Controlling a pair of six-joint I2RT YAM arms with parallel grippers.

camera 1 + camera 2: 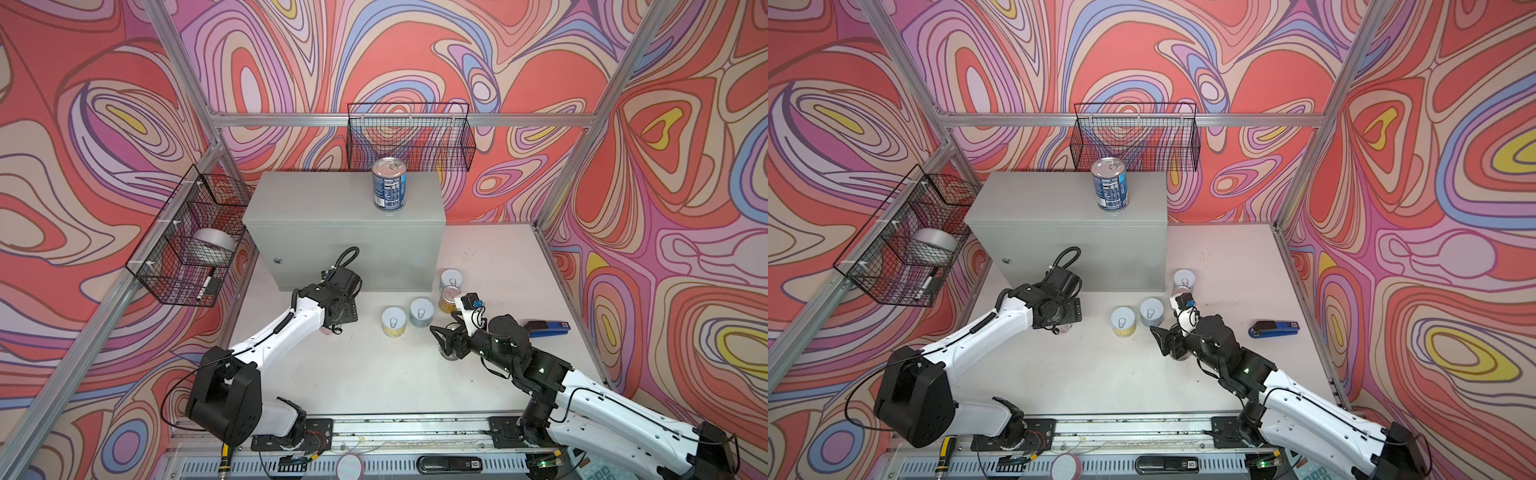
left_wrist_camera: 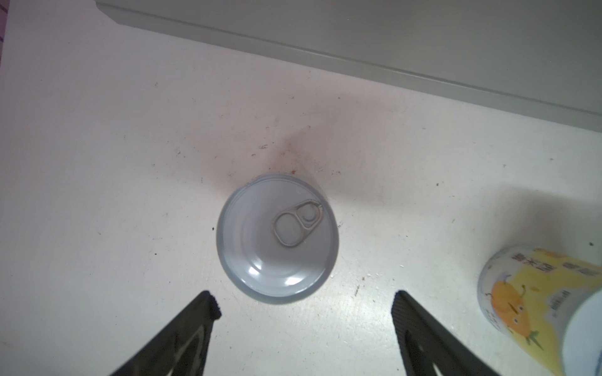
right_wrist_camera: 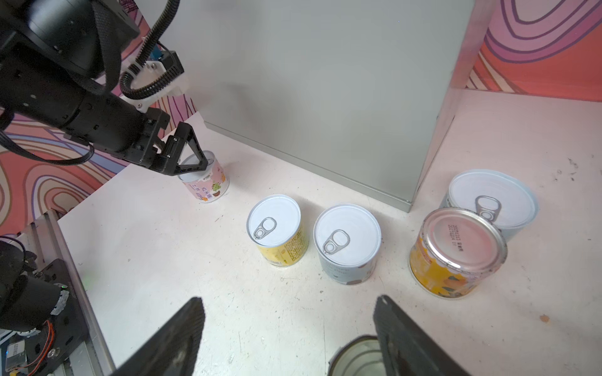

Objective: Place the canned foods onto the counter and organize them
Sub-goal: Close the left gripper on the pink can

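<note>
One tall dark-blue can [image 1: 388, 185] [image 1: 1109, 185] stands on the grey counter [image 1: 316, 199] [image 1: 1038, 199]. On the white table sit a yellow can [image 1: 393, 321] [image 3: 277, 231], a pale-blue can [image 1: 422, 312] [image 3: 347, 244], an orange can [image 3: 456, 254] bottom up, and a white can [image 1: 452, 279] [image 3: 498, 198]. My left gripper [image 2: 304, 301] hangs open just above a pink can [image 2: 277, 237] [image 3: 208, 182], which lies just beyond its fingertips. My right gripper [image 3: 288, 307] [image 1: 448, 340] is open over a dark-rimmed can [image 3: 355, 358], which sits partly hidden behind one of its fingers.
A blue stapler [image 1: 544, 328] [image 1: 1273, 328] lies at the right of the table. A black wire basket [image 1: 409, 137] hangs on the back wall above the counter. Another basket [image 1: 166, 266] on the left wall holds a grey tape roll [image 1: 214, 245] and a marker.
</note>
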